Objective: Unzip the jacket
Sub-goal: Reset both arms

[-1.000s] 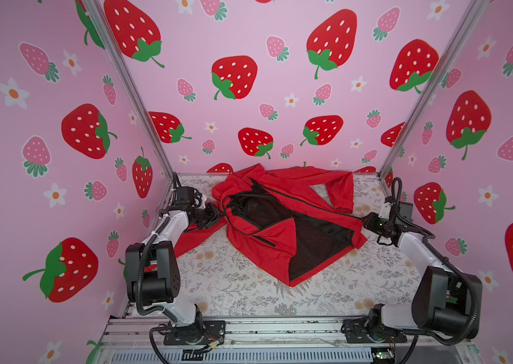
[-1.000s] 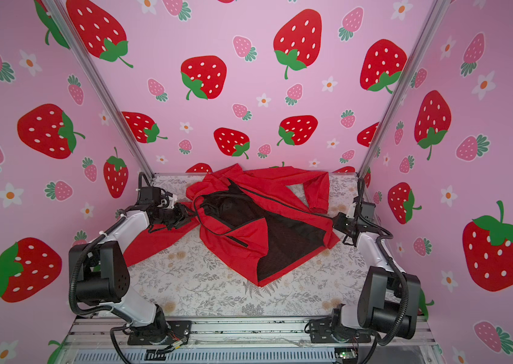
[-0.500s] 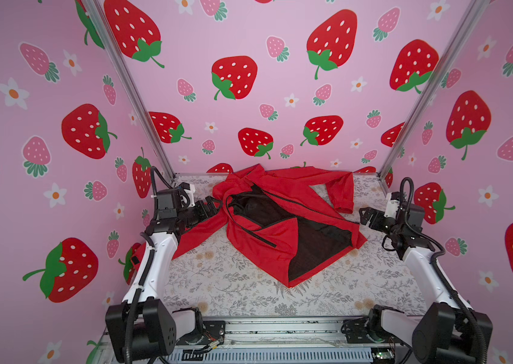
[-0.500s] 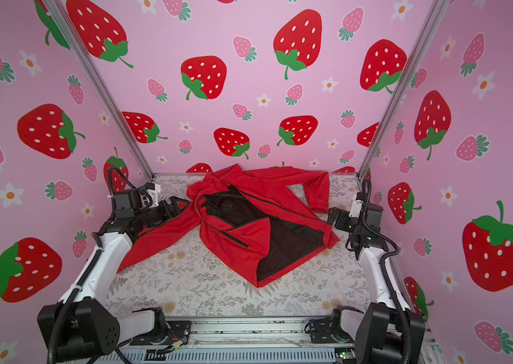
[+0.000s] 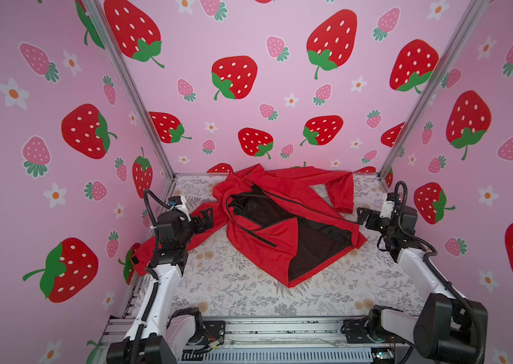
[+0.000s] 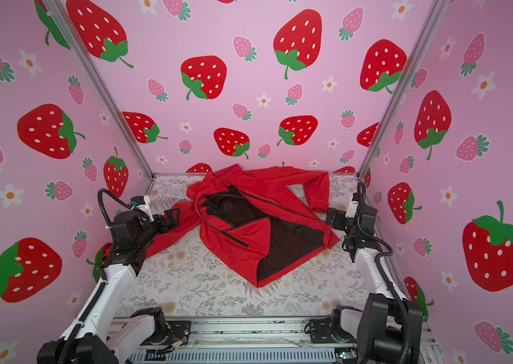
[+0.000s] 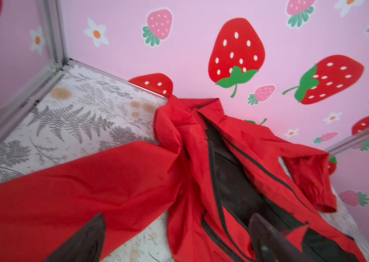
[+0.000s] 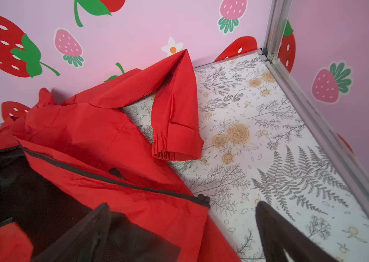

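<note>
The jacket (image 5: 280, 230) between the left gripper (image 5: 206, 217) and the right gripper (image 5: 363, 217) was bright red, with a black lining (image 5: 318, 242) and a black zipper (image 8: 202, 199). Both grippers were black. Under them the table cover (image 5: 236, 283) was white with grey ferns and tan flowers. Past them the walls (image 5: 249, 25) were pink with red strawberries (image 5: 234, 77), green leaves and white flowers.

Robot lab test cell, def not a home: strawberry-print backdrop walls (image 5: 280, 37) on alu frame posts (image 5: 132, 91), floral-covered counter (image 5: 233, 283), robot arm (image 5: 162, 283) bolted near each front corner.
</note>
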Robot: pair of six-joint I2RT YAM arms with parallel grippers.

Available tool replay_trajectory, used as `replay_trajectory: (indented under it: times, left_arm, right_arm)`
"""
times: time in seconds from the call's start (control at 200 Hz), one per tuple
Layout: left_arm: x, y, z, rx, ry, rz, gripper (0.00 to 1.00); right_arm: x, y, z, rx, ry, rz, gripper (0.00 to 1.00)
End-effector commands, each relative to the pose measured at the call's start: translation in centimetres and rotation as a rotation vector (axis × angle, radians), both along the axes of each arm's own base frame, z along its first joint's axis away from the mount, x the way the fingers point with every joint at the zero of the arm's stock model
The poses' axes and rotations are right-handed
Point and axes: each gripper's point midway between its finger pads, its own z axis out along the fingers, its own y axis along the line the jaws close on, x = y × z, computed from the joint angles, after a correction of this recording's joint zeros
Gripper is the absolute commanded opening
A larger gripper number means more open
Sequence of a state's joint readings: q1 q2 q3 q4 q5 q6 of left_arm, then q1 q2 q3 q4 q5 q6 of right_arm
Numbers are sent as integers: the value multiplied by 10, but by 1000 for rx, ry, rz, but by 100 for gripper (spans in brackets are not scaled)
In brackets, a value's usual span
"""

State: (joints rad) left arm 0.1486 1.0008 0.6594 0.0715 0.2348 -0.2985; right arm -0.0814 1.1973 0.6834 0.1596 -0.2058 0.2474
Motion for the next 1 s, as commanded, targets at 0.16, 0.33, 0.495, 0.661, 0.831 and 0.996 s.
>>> replay_trajectory:
  times: [0.16,0.33,0.495,0.661,0.831,0.996]
  left_arm:
    - [26,48,-10,198,-48,196,99]
    - [38,54,-33,253,-35,201,99]
    - [40,54,-62,242,39,196,99]
    - [29,49,-92,225,108,178,99]
    - [17,43,-106,243,21,171,99]
    - [25,28,-106,234,-20,107,99]
  right_arm:
    - [21,-20,11,-211,-97,-67,99]
    - [26,-24,-1,-257,-91,-68,99]
    - [26,-27,-10,-262,-76,-84,99]
    - [22,-27,-20,-265,-56,-85,99]
    - [18,-29,-32,-275,-43,-91,99]
    - [15,-30,-46,-272,-35,-100,99]
